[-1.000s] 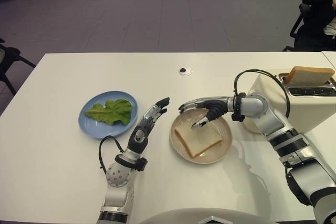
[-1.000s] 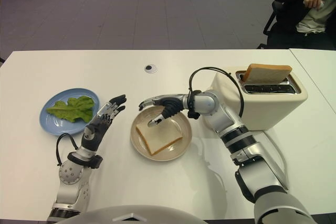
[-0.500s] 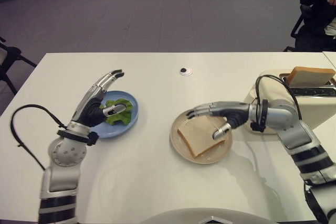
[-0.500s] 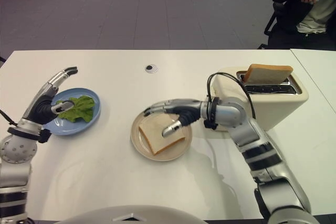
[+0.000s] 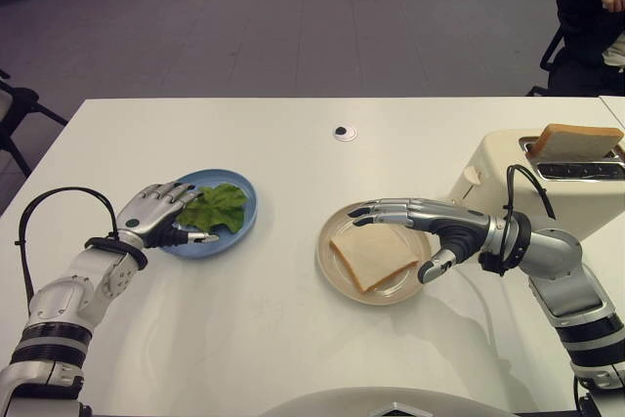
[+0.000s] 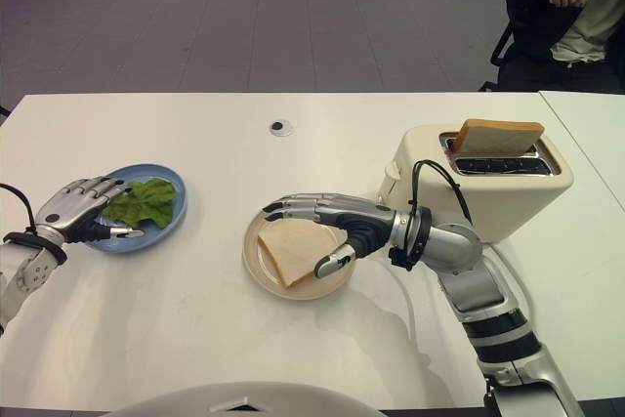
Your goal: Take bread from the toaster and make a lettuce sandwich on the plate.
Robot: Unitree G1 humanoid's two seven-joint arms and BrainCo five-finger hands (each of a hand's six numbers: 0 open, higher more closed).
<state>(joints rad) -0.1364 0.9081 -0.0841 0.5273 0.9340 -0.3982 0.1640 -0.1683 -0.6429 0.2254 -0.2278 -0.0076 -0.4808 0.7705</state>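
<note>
One slice of bread point(image 5: 369, 253) lies flat on the tan plate point(image 5: 376, 298) at the middle of the white table point(image 5: 283, 339). My right hand point(image 5: 435, 231) hovers over the plate's right side, spread out and holding nothing. A second slice point(image 5: 574, 141) stands up out of the toaster point(image 5: 527, 197), just right of that plate and behind my right forearm. Well to the left, the lettuce leaf point(image 5: 220, 207) lies on the blue plate point(image 5: 231, 237). My left hand point(image 5: 156, 214) rests on that plate's left edge over the end of the leaf, and I can't tell whether it has hold of it. A small round marker point(image 5: 340, 131) sits farther back on the table.
</note>
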